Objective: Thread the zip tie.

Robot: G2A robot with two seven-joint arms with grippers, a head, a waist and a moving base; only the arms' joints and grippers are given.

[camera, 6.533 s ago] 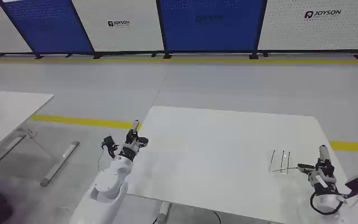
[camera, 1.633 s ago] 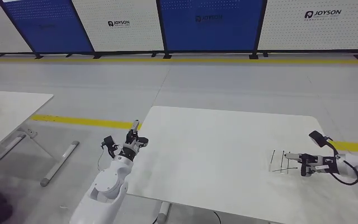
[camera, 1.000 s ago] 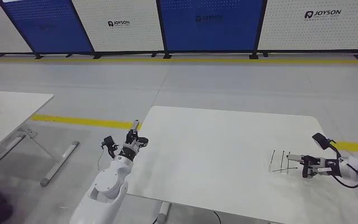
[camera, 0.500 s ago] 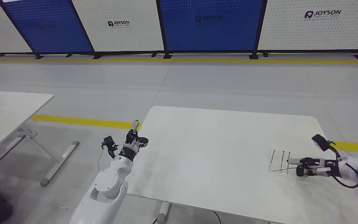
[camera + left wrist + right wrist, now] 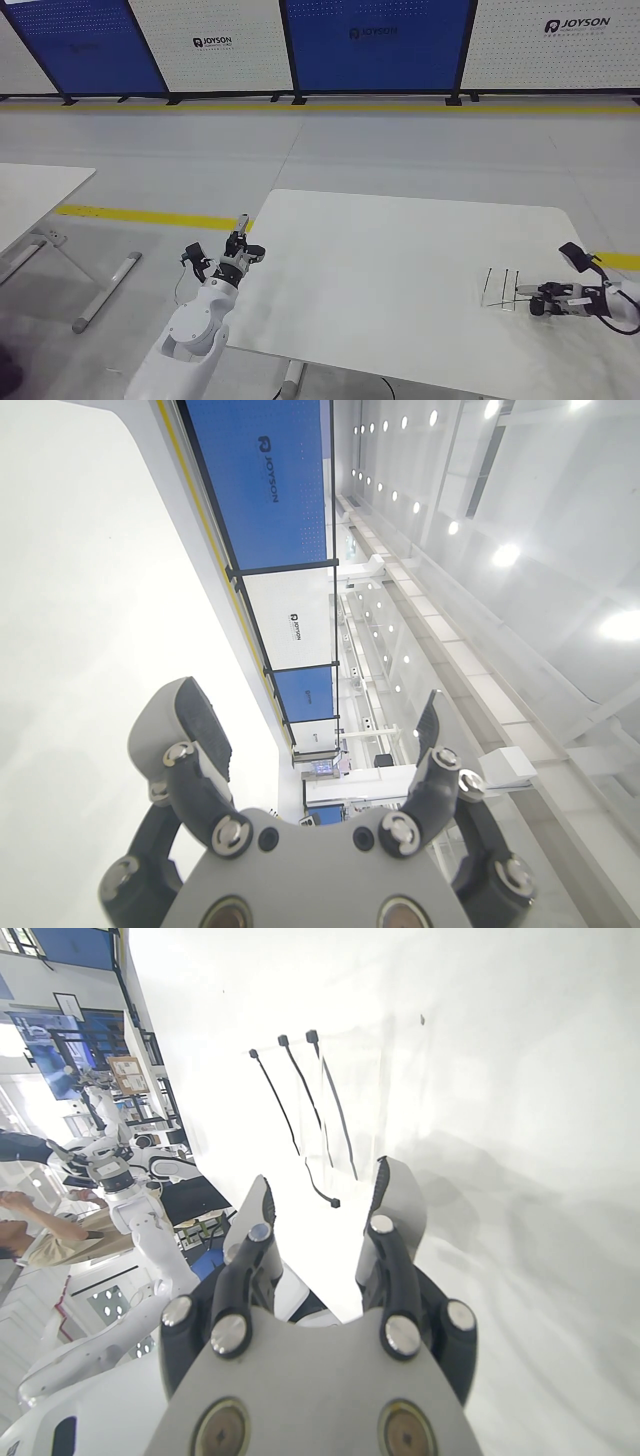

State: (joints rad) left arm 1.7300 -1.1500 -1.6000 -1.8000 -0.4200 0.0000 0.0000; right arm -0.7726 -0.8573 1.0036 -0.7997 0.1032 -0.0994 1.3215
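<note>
At the left edge of the white rectangular table (image 5: 400,260), the left gripper (image 5: 315,720) sits with its fingers spread wide and nothing between them, pointing away over the floor beyond. Well apart from it, near the table's right edge, three thin black plastic zip ties (image 5: 302,1078) are held side by side in a clear stand, raised off the table. A fourth, curled black zip tie (image 5: 320,1190) lies across their near ends. The right gripper (image 5: 322,1178) hovers well above the tabletop just beside these, parted and empty, with the curled tie's head roughly in line with the gap. The step in hand looks like the first pick-up, as no tie is lifted yet. Next, the fingertips must close at this height and pinch the end of the fourth tie cleanly, without dragging its neighbours.
</note>
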